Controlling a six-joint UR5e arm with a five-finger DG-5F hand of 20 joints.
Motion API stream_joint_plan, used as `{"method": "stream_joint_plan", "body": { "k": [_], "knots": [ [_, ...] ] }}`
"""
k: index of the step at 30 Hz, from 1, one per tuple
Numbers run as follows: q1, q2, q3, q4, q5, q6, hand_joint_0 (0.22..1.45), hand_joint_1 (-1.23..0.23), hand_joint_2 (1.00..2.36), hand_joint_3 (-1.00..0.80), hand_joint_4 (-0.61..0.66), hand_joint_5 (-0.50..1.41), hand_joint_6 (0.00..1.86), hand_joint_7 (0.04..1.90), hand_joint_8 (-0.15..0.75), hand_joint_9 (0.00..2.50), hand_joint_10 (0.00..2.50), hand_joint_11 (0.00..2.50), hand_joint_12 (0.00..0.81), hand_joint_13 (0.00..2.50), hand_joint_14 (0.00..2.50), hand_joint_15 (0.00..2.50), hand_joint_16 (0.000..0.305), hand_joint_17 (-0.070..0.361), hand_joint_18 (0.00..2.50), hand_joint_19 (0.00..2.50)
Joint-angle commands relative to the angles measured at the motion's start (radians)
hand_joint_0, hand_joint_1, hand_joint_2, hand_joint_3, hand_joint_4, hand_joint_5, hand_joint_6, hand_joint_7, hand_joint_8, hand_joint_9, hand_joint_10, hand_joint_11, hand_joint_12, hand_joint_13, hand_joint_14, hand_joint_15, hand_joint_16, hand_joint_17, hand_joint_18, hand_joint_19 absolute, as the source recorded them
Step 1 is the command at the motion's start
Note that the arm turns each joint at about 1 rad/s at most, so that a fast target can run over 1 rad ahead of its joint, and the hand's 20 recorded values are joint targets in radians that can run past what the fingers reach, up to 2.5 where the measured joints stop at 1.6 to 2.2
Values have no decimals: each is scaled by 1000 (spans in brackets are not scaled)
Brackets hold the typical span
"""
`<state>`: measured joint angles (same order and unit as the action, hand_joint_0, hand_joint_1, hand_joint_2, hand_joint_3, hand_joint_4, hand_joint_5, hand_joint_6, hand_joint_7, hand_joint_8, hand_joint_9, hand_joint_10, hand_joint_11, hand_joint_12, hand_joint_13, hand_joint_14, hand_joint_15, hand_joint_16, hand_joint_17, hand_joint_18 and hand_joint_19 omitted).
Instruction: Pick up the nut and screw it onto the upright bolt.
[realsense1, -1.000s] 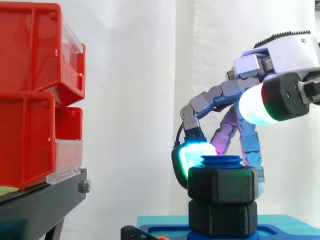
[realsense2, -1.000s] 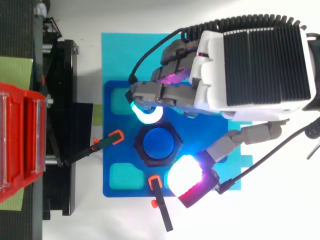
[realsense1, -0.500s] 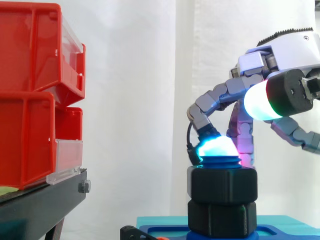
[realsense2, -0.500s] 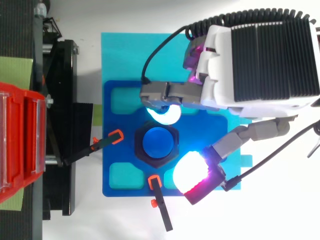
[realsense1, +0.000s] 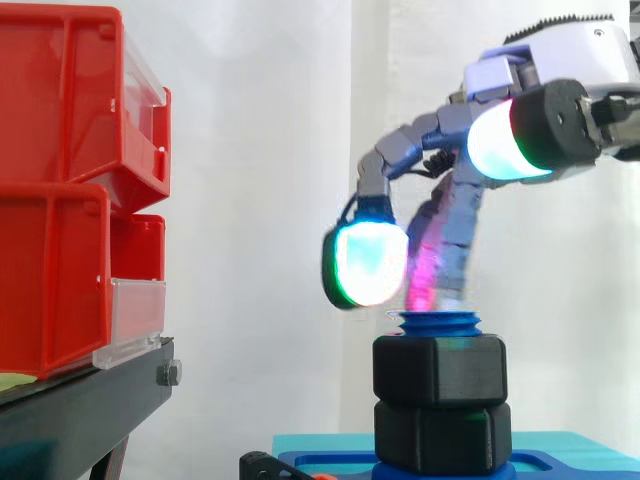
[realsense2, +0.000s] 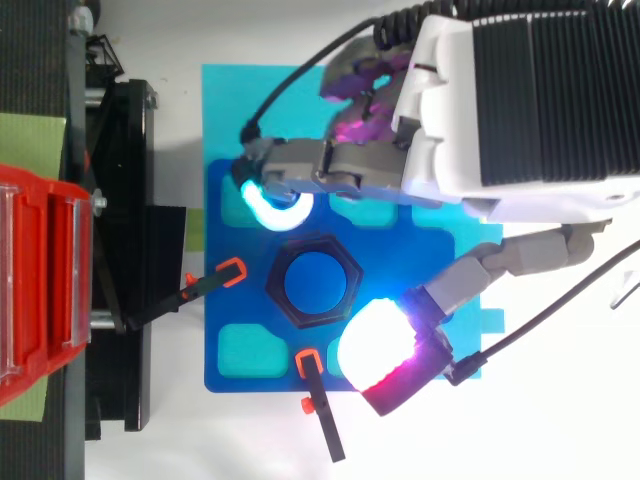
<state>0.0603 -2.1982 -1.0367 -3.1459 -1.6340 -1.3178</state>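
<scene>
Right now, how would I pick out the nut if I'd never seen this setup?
Right of the red bins lies a blue plate, and from its middle rises a blue bolt. The nut is the upper of two black six-sided blocks stacked on that bolt, sitting on the lower block. It is the one with the bolt's blue tip poking out just above it, below the hand.

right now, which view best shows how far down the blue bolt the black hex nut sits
Side view: the black hexagonal nut stands in profile, the tip of the blue threaded bolt showing above it. The top view gives its hexagonal outline ringing the bolt's round end, no height.
</scene>
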Motion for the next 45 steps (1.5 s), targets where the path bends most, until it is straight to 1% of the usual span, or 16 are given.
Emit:
{"method": "stream_joint_plan", "body": {
  "k": [1, 4, 11, 13, 14, 16, 17, 18, 20, 21, 23, 25, 29, 33, 36, 45],
  "knots": [
    [0, 0, 6, 1, 2, 0, 386, -348, 1000, -500, 198, -134, 503, 763, 321, 927, 2, 34, 430, 635, 5, 93, 64, 144, 568, 339],
    [3, 0, 6, 4, 2, 2, 383, -357, 1000, -500, 188, -146, 502, 720, 321, 852, 0, 0, 431, 575, 2, 74, 65, 147, 512, 321],
    [9, -2, 4, 32, 0, 2, 383, -366, 1000, -500, 184, -145, 502, 711, 317, 791, 0, 0, 438, 518, 2, 72, 65, 147, 441, 313],
    [13, -2, -11, 47, 2, 2, 383, -368, 1000, -500, 173, -141, 502, 705, 310, 748, 0, 0, 438, 480, 0, 56, 65, 147, 380, 292],
    [16, -2, -42, 70, 0, 5, 383, -370, 1000, -500, 174, -141, 502, 704, 309, 738, 0, 0, 440, 465, 0, 50, 66, 148, 367, 285],
    [19, -2, -66, 104, 0, 11, 383, -372, 1000, -500, 164, -143, 502, 688, 306, 687, 0, 0, 441, 368, 0, 8, 66, 149, 259, 241],
    [23, -2, -86, 133, 2, 17, 383, -372, 1000, -500, 164, -143, 502, 687, 305, 670, 0, 0, 441, 367, 0, 10, 66, 149, 246, 233],
    [27, -3, -114, 190, 5, 32, 382, -375, 1000, -500, 159, -145, 502, 680, 301, 645, 0, 0, 440, 349, 0, 3, 66, 149, 214, 217],
    [32, -3, -132, 239, 14, 46, 382, -375, 1000, -500, 156, -146, 502, 672, 300, 612, 0, 0, 440, 321, 0, 0, 67, 150, 169, 199],
    [36, -3, -145, 274, 22, 58, 382, -375, 1000, -500, 154, -147, 502, 672, 299, 608, 0, 0, 441, 316, 0, 0, 67, 150, 162, 192],
    [39, -3, -152, 302, 28, 68, 381, -376, 1000, -500, 153, -148, 502, 674, 298, 594, 0, 0, 441, 310, 0, 0, 67, 151, 158, 193],
    [44, -11, -158, 305, 31, 69, 380, -375, 1000, -500, 149, -148, 502, 673, 299, 592, 0, 0, 441, 305, 1, 0, 67, 151, 148, 193],
    [44, -12, -158, 303, 31, 69, 381, -376, 1000, -500, 150, -147, 502, 681, 299, 581, 0, 0, 441, 298, 0, 0, 67, 151, 143, 194],
    [44, -14, -158, 287, 31, 68, 382, -376, 1000, -500, 148, -140, 502, 693, 299, 580, 0, 0, 441, 296, 0, 0, 67, 151, 140, 194],
    [39, -14, -158, 276, 28, 68, 383, -374, 1000, -500, 149, -137, 502, 712, 300, 578, 0, 0, 441, 295, 0, 0, 67, 150, 139, 195],
    [35, -12, -158, 257, 26, 62, 384, -356, 1000, -500, 163, -117, 503, 789, 303, 594, 0, 0, 440, 294, 0, 0, 67, 150, 134, 211]
  ]
}}
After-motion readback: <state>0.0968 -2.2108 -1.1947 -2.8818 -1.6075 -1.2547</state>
